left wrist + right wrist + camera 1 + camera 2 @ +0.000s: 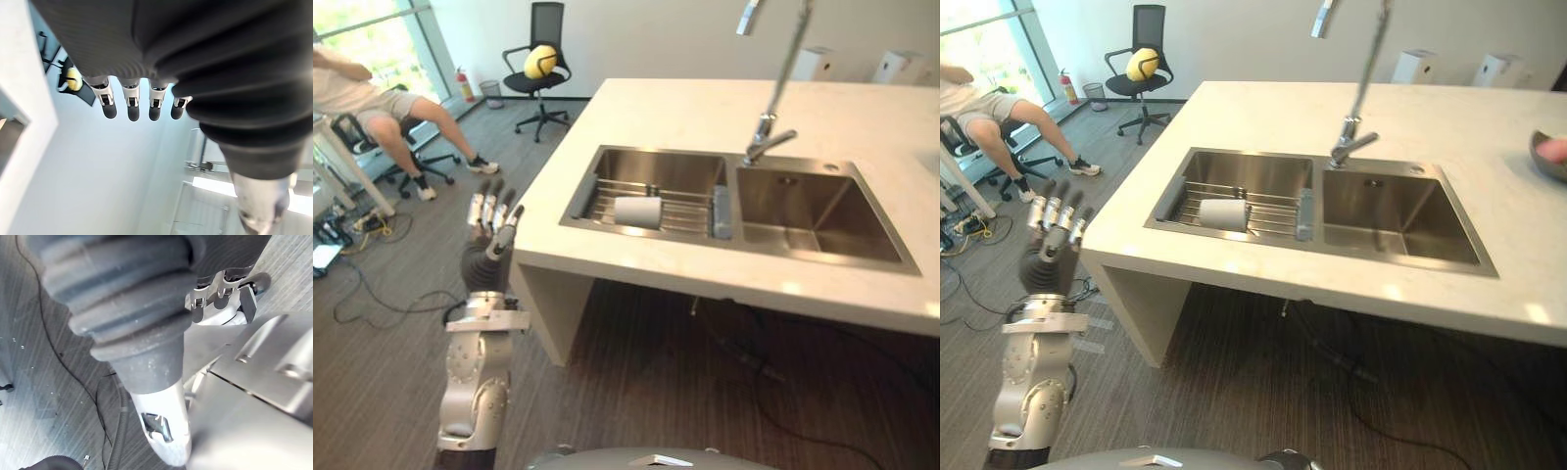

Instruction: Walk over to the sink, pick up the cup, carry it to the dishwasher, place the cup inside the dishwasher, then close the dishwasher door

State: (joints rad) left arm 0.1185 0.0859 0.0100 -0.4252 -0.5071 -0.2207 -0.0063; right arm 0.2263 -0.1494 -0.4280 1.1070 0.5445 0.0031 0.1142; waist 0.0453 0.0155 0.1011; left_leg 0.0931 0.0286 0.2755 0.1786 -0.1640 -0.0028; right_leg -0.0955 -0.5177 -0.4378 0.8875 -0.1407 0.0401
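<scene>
A white cup lies on its side on a wire rack in the left basin of the steel sink. My left hand is raised beside the counter's near left corner, off the counter and well short of the cup. Its fingers are straight and hold nothing. My right hand hangs low over the grey floor with relaxed fingers, nothing in it.
A tall faucet stands between the two basins of the white counter. A bowl sits at the counter's right edge. A person sits at far left, near a black office chair. Cables lie on the floor.
</scene>
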